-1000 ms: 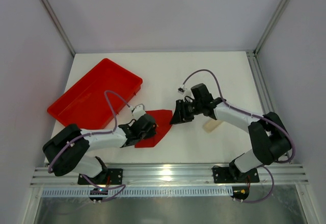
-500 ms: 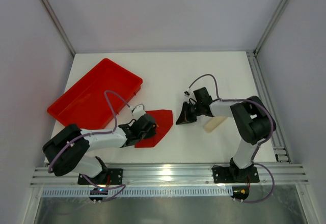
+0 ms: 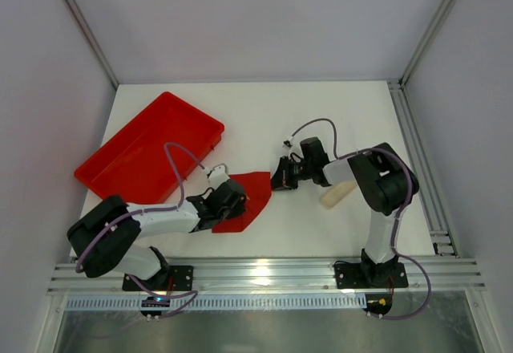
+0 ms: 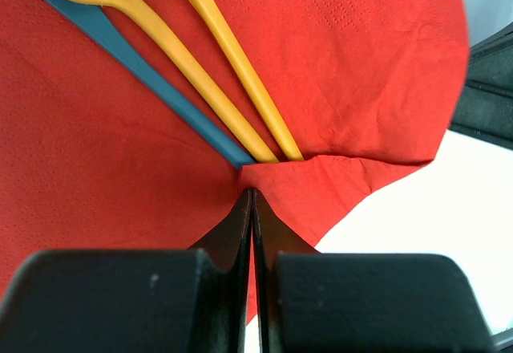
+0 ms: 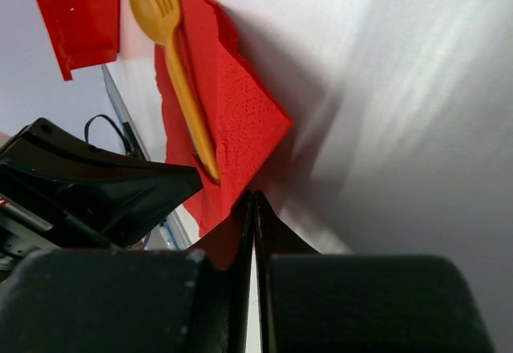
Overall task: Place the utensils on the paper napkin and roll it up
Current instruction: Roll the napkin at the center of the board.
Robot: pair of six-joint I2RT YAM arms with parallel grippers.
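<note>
Three utensils (image 4: 200, 88) lie on the napkin (image 3: 255, 192), which sits on the tabletop (image 3: 321, 120) towards the near side, close to the tray (image 3: 136, 148) and to its right. In the left wrist cam we see two yellow handles & one teal handle (image 4: 164, 88) side by side, running diagonally, their ends tucked under a folded-over flap of napkin. The left pincer (image 4: 251, 196) has its fingers pressed together w/ no gap, tips right at the crease where that flap starts. The paper puckers there, so we read it as clamped on the napkin. The right pincer (image 5: 252, 196) is at the napkin's opp. edge, fingers likewise together, tips touching the red paper by a raised corner. Whether any paper is nipped btwn them we can't tell. In the right wrist cam a yellow fork (image 5: 152, 0) shows, tines away from the pincer, handle lying along a fold. The 2 pincers face each other across the napkin, near but apart. A pale thing (image 3: 337, 196) lies on the tabletop partly under the right arm; we can't tell what it is.
</note>
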